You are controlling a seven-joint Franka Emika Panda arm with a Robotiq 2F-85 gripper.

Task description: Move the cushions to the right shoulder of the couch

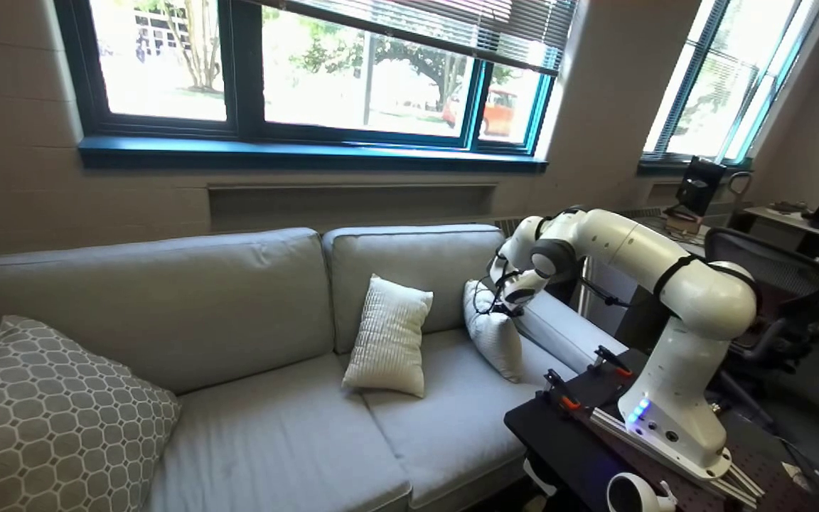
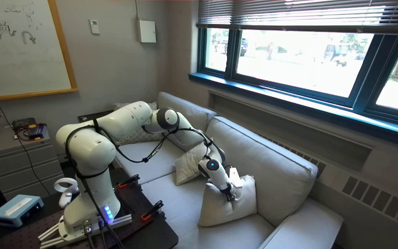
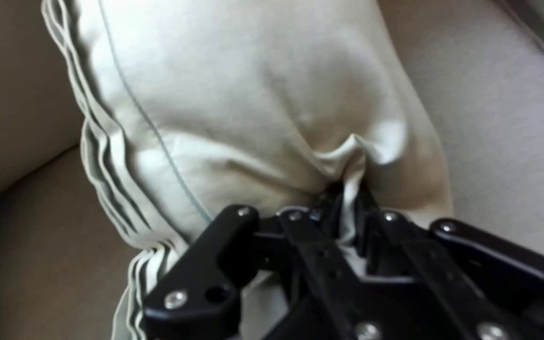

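Fingers of our gripper are pinched tight on one white cushion, which we see on the couch near the armrest. We see the other cushion farther from that armrest.

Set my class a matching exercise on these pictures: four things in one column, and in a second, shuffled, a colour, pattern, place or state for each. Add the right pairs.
Things
1. gripper
2. free cushion
3. grey pillow
4. windowsill

Descriptions
A. lattice-patterned
B. blue
C. between the grey pillow and the held cushion
D. pinching the held cushion

Pairs: 1-D, 2-C, 3-A, 4-B
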